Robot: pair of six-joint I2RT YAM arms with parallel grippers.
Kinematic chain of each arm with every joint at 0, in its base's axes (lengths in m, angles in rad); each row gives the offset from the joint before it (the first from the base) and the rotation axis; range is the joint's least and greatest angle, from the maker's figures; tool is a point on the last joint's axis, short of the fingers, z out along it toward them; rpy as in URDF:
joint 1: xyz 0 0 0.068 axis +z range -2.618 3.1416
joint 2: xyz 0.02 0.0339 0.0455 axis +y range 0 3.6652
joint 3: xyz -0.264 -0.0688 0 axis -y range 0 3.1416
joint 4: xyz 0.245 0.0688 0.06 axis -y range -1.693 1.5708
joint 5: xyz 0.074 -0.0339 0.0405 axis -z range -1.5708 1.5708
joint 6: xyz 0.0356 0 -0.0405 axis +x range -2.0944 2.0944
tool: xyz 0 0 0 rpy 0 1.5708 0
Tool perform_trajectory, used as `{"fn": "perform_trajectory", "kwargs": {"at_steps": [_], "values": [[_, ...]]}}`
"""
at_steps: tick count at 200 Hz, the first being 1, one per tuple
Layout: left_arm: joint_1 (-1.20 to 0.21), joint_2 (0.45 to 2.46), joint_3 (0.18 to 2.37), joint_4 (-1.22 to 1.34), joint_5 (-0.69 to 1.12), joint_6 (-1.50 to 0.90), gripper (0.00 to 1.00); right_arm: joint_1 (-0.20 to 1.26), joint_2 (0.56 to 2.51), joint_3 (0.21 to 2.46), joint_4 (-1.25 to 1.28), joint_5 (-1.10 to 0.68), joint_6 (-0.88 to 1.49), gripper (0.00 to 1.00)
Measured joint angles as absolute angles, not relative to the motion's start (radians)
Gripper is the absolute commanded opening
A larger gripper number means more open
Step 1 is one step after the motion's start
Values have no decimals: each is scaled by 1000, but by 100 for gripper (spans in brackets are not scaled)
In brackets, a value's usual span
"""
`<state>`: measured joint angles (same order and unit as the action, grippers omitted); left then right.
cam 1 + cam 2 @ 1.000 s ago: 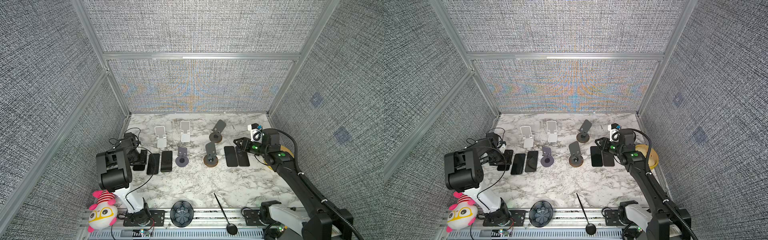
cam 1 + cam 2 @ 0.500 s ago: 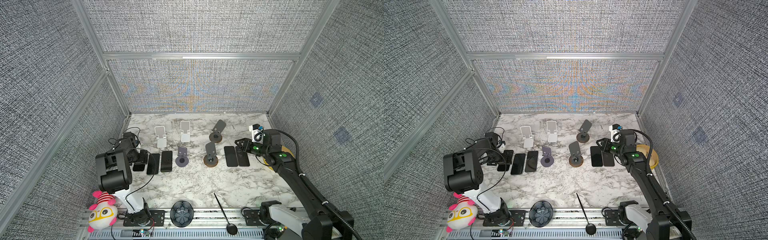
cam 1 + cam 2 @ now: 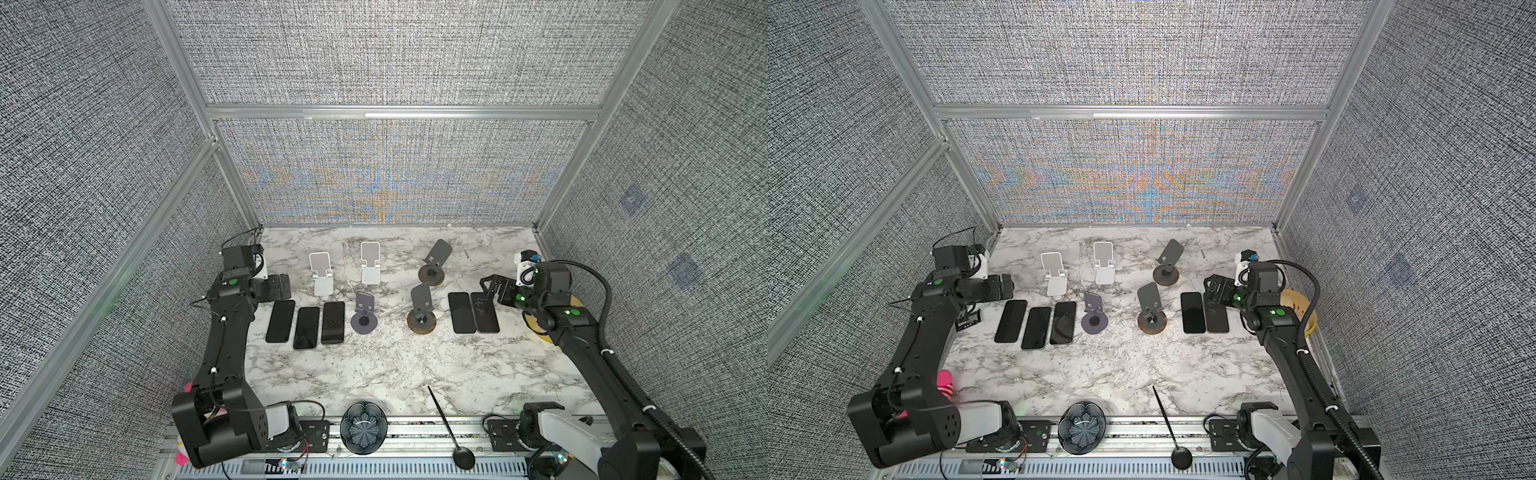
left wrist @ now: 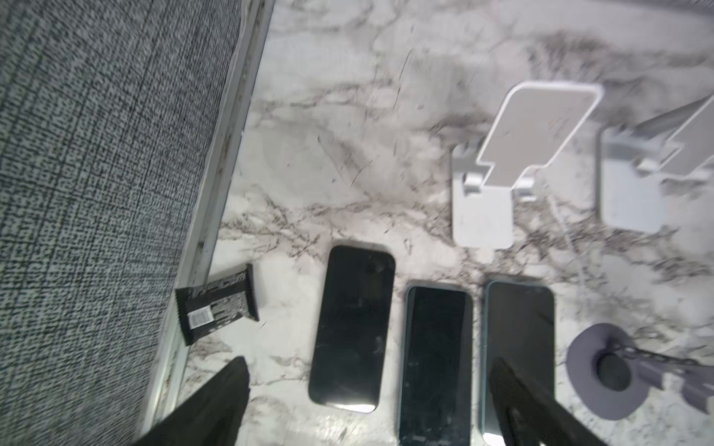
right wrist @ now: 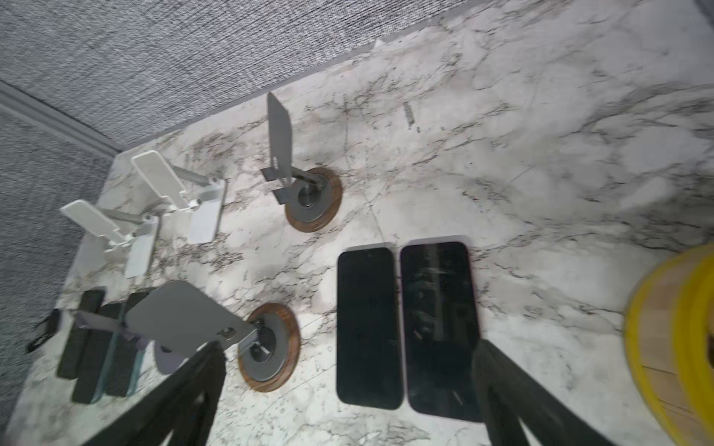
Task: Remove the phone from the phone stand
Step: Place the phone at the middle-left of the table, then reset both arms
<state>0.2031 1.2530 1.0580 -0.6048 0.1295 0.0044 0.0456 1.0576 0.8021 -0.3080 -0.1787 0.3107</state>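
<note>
Phones (image 3: 307, 328), five, lie flat near five stands (image 3: 422, 309); left gripper (image 3: 282, 286) and right gripper (image 3: 492, 287) spread wide.

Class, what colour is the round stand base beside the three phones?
The stand base is greyish purple; the left wrist view shows it best.

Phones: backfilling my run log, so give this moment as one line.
phones: five flat on table | stands: all five empty | left gripper: open, empty | right gripper: open, empty
</note>
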Motion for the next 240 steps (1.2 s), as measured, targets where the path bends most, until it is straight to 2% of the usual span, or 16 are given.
{"fn": "perform_trajectory", "kwargs": {"at_steps": [30,78,156,240], "values": [[152,1183,904,-383,160,-58,98,41,1058,702,-220,-31,251,99],[134,1217,687,-70,130,-91,98,41,1139,579,-46,123,163,99],[133,1325,535,318,102,-94,98,47,1295,466,264,187,103,99],[133,1426,461,574,116,-98,98,52,1314,372,571,204,70,99]]}}
